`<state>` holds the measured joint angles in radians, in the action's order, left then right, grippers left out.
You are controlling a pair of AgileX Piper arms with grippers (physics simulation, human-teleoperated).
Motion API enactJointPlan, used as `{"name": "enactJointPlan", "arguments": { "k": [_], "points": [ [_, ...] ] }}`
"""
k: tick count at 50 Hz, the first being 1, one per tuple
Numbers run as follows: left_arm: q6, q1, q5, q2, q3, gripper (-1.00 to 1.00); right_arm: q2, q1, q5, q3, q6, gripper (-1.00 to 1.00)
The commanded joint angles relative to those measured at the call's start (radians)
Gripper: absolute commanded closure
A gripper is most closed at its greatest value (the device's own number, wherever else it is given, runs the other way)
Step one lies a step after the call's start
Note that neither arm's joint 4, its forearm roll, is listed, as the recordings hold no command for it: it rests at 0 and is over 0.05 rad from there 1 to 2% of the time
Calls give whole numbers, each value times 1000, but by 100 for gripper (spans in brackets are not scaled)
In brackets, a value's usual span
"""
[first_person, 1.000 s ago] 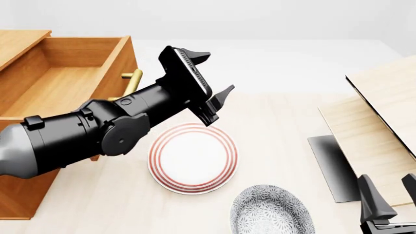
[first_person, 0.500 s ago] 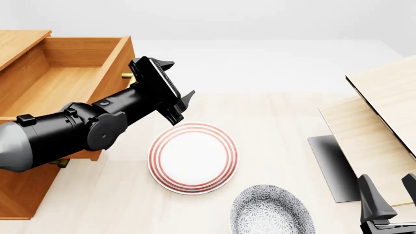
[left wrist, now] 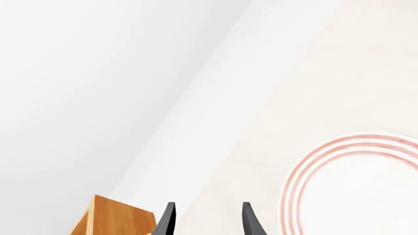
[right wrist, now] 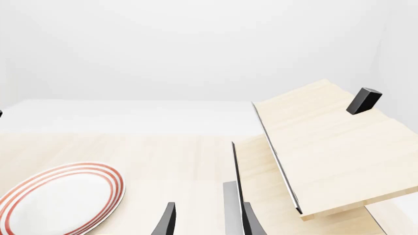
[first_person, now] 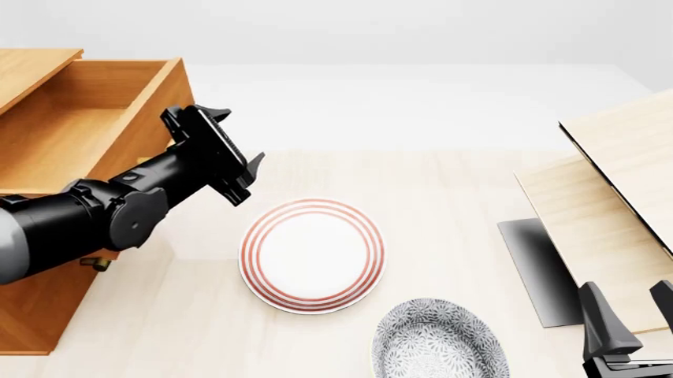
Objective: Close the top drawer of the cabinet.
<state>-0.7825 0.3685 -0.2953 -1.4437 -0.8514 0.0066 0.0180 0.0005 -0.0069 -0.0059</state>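
The top drawer (first_person: 74, 134) stands partly open at the far left, its plain wood interior showing. Below and around it is the orange-brown cabinet (first_person: 31, 315). My left gripper (first_person: 239, 135) is open, and its body lies against the outside of the drawer's front panel (first_person: 173, 94). It hides the drawer's brass handle. The left wrist view shows its open fingertips (left wrist: 168, 220) beside a corner of the top drawer (left wrist: 114, 218). My right gripper (first_person: 634, 315) sits open and empty at the near right edge.
A red-ringed white plate (first_person: 312, 253) lies mid-table, with a grey patterned bowl (first_person: 442, 340) in front of it. Pale wood panels (first_person: 620, 181) lean at the right over a dark tray (first_person: 537, 268). The lower drawer's brass handle (first_person: 100, 264) pokes out under my left arm.
My left arm has swung left against the drawer front, and the drawer has slid some way into the cabinet. The right arm has not moved.
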Motion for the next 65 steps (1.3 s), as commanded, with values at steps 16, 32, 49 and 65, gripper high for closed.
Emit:
{"name": "enactJointPlan", "arguments": {
  "k": [16, 32, 49, 65],
  "points": [
    [-17, -167, -16, 49, 62, -100, 0, 0, 0, 0, 0, -100],
    [-16, -241, 4, 92, 67, -100, 0, 0, 0, 0, 0, -100],
    [-55, -329, -16, 75, 86, -100, 0, 0, 0, 0, 0, -100],
    [-90, -397, -34, 73, 115, -100, -2, 0, 1, 1, 0, -100]
  ]
}}
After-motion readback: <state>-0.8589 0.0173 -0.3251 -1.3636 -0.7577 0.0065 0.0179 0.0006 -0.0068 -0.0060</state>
